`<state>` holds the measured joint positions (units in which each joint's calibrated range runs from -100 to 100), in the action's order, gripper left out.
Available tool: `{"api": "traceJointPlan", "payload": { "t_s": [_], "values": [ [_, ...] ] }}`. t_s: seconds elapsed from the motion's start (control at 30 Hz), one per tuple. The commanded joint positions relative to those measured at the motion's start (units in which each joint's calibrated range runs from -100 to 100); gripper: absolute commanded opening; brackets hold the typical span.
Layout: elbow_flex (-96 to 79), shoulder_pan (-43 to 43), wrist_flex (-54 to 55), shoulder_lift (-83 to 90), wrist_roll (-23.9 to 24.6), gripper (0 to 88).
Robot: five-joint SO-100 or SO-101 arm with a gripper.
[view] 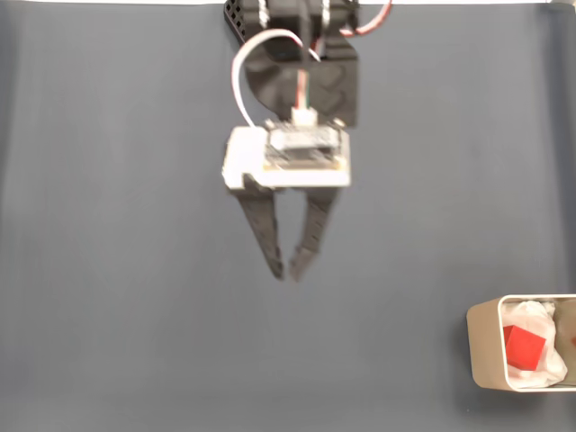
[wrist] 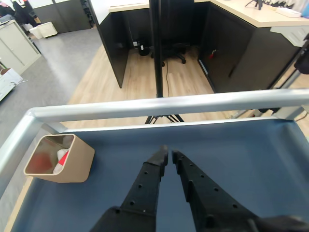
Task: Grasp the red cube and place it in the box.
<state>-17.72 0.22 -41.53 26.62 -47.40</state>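
In the fixed view we see the black two-finger gripper [view: 287, 271] hanging over the dark blue-grey table cover [view: 108, 270], near the middle of the frame and a little toward the top. Its two dark fingers [view: 261, 225] taper to tips that almost meet, with only a thin gap between them, and nothing sits between them; we read the pincer as closed and empty. Above the fingers sits a white block [view: 247, 162] carrying a small circuit board, and a white cable [view: 247, 67] loops up from it to the black arm body.

The small bright red cube [view: 522, 347] lies inside the beige rectangular box with rounded corners and a pale rim [view: 481, 351], at the lower right edge of the fixed view, partly cut off by the frame. The cube rests on crumpled white lining [view: 540, 319] and is well apart from the gripper.

In the wrist view the gripper [wrist: 168, 154] points away from the camera across the blue surface, fingertips close together. The box [wrist: 79, 162] stands to the far left, near a silver metal rail [wrist: 169, 104] that borders the table. Inside it we make out a red patch [wrist: 64, 157] beside white material, probably the cube, though the interior is blurred there.
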Motion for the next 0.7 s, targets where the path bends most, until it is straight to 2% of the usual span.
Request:
{"api": "traceJointPlan", "payload": {
  "t_s": [0.0, 0.67],
  "values": [
    [-8.74, 1.27, 2.51, 9.69, 0.2, 0.0],
    [-59.74, -3.21, 3.58, 45.57, -0.98, 0.0]
  ]
}}
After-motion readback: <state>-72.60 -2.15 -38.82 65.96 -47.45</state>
